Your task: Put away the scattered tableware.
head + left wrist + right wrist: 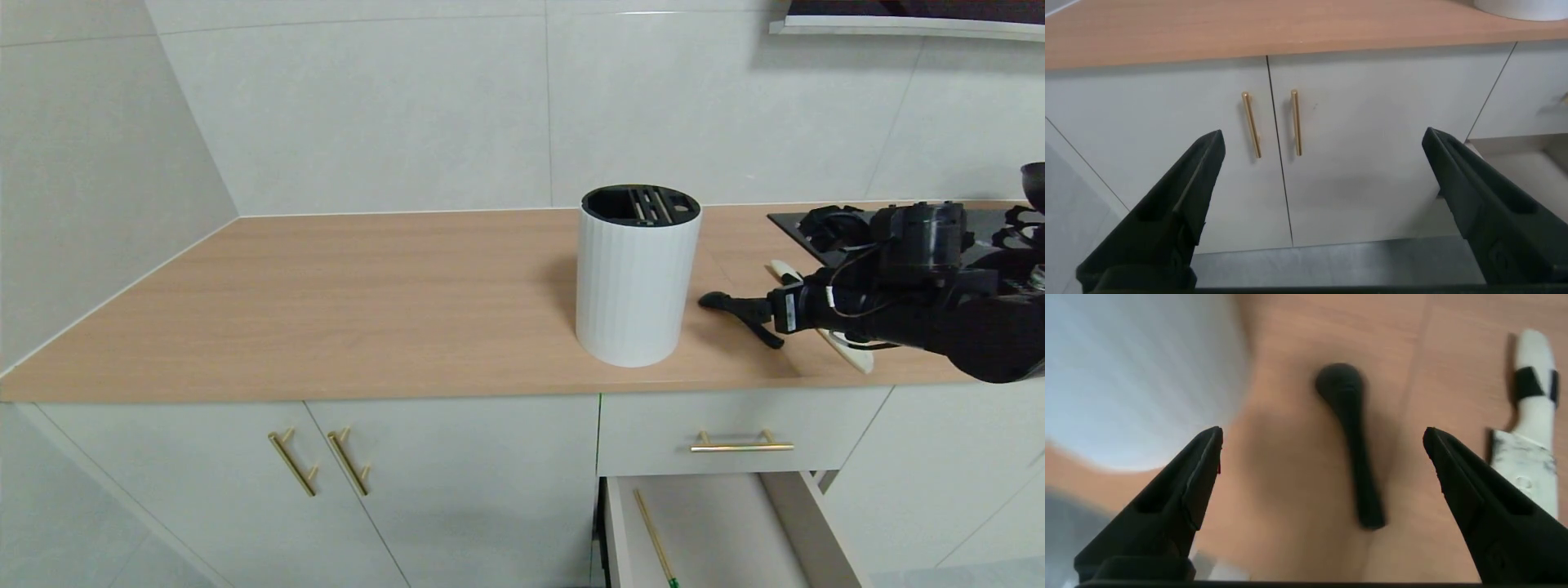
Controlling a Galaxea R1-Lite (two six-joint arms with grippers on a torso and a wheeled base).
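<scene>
Currently, your right gripper (1321,433): jaws spread wide, holding nothing, hovering over the counter (367,302) with the black spoon (1358,449) under the gap.
Black spoon: flat on the wood, round end nearer the white holder (637,278), lying between that holder and a white utensil (1527,449); your fingers touch none of them.
White holder: upright, slotted black top, standing right of the counter's middle.
White utensil: flat on the counter, on the spoon's far side from the holder.
Your left gripper (1323,135): jaws wide apart, empty, held low facing the cabinet doors (1372,163) with gold handles.
Drawer (718,531): pulled open below the counter, a thin stick (653,531) lying inside.
</scene>
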